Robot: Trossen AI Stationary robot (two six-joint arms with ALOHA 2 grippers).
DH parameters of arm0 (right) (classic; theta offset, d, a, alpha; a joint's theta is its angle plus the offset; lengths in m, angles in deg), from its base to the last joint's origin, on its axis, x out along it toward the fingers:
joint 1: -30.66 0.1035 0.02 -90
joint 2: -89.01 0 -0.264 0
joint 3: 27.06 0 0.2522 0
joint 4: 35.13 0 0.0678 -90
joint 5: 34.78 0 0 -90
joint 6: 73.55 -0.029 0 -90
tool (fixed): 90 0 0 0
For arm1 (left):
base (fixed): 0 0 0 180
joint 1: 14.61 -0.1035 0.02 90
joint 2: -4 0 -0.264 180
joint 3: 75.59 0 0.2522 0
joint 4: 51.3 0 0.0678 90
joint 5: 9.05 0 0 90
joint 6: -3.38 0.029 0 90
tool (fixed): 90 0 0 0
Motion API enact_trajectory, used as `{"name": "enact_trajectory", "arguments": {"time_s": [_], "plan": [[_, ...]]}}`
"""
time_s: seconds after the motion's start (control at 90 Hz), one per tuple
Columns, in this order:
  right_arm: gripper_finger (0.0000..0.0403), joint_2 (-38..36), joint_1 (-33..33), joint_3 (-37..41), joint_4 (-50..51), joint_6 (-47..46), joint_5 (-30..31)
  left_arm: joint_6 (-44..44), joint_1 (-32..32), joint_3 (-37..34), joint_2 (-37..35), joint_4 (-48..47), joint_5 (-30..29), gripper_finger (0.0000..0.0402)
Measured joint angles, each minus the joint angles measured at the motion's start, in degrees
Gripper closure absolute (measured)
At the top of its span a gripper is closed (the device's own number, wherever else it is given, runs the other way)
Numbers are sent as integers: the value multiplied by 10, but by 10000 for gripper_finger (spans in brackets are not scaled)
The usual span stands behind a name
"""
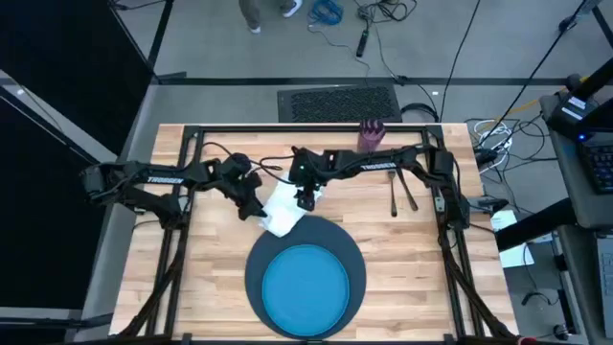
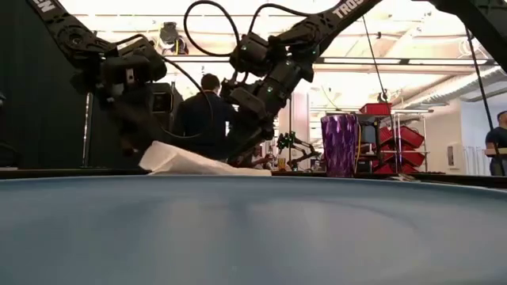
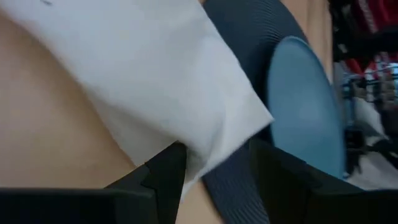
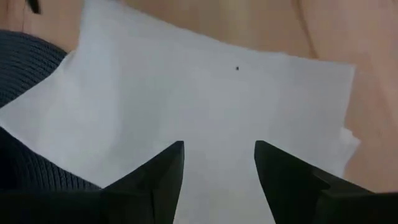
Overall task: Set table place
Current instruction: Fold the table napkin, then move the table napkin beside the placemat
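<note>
Worktop [image 1: 192, 287]: light wood, black frame.

Charger [image 1: 350, 254]: dark grey, round, ribbed; my landmark for all that follows. It lies on the worktop at the near edge.

Plate [image 1: 306, 285]: bright blue, smaller, centred on the charger.

Napkin [image 1: 283, 213]: white cloth, lying at the charger's far-left rim, one corner overlapping the rim, the rest on bare wood. In the low view one edge [image 2: 170, 158] stands raised off the wood.

My left gripper [image 1: 251, 208]: at the napkin's left edge, left of the charger's far rim. Jaws spread, the napkin's corner [image 3: 205, 93] lying between the fingers [image 3: 165, 174]; whether they touch the cloth I cannot tell.

My right gripper [image 1: 306, 202]: directly over the napkin, beyond the charger's far rim. Jaws spread above the cloth [image 4: 205, 106], gripping nothing.

Cup [image 1: 371, 134]: purple, upright, well beyond the charger near the worktop's far edge.

Cutlery [image 1: 402, 189]: silver pieces lying side by side, beyond and right of the charger; individual pieces too small to tell apart.

Person [image 2: 204, 115]: dark top, in the room behind the worktop.
</note>
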Motion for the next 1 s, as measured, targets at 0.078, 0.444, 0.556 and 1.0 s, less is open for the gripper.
{"name": "enact_trajectory", "arguments": {"time_s": [0.078, 0.444, 0.556, 1.0], "plan": [[220, 0, -4, 9, 1, -2, 0, -19, 0, 0, 0, 0, 26, 239], [220, 0, -41, 40, -12, -23, 26, -49, 0, 0, 0, -94, 50, 239], [220, 0, -43, 41, -16, -23, 24, -40, 0, 0, 0, -106, 49, 239], [220, 0, -45, 41, -26, -19, 27, 55, 0, 8, -30, -222, -81, 239]]}}
